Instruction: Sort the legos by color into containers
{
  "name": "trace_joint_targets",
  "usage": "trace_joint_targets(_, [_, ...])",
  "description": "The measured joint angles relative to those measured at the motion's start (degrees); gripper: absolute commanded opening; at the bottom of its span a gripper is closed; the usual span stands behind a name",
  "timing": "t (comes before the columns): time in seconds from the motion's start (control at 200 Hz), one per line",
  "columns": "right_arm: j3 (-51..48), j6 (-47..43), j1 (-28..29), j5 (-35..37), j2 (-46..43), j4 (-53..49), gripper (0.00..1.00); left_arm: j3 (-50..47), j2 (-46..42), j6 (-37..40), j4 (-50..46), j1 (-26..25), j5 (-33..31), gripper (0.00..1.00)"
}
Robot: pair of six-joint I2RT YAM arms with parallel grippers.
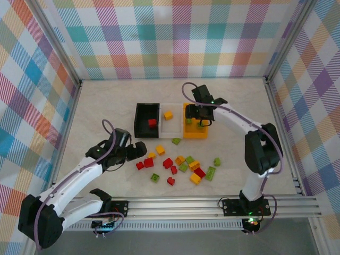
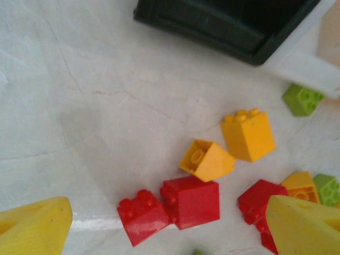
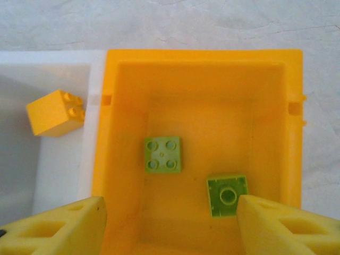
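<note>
Early yet: four legos are sitting in the containers. One red brick (image 1: 152, 123) is lying in the black bin (image 1: 139, 125), one yellow brick (image 1: 168, 115) in the white bin (image 1: 172, 128), and two green bricks (image 3: 162, 154) in the orange-yellow bin (image 3: 196, 58). Well over a dozen loose legos (image 1: 183, 166) are waiting on the counter (image 1: 106, 106).

Right pincer (image 3: 170, 226) is hovering over the orange-yellow bin, fingers spread, carrying nothing. Left pincer (image 2: 167, 228) is hanging spread and empty above two touching red bricks (image 2: 191, 202) at the pile's left edge.

Right wrist view is resolving both greens, one lying stud-side down. Top view is rendering them as small patches beside the arm.
</note>
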Motion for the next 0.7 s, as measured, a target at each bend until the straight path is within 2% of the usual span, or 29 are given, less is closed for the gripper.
trace_joint_targets(0.13, [-4.55,0.42,0.79,-0.39,-3.69,1.51,0.67,-0.52,3.45,-0.31,0.02,-3.52,-0.02,0.79])
trace_joint_targets(0.26, [-7.50,0.66,1.03,-0.61,-4.52,2.34,0.67,-2.34,7.48,-0.50,0.96,-5.81,0.04,0.78])
trace_joint_targets(0.505, [-9.22,0.70,1.07,-0.57,-4.57,2.82,0.67,-3.23,9.84,-1.81,1.75,-6.32,-1.22,0.64])
trace_joint_targets(0.7, [-9.27,0.85,1.07,-0.59,-4.59,3.61,0.67,-3.82,9.46,-2.54,1.73,-6.32,-3.19,0.61])
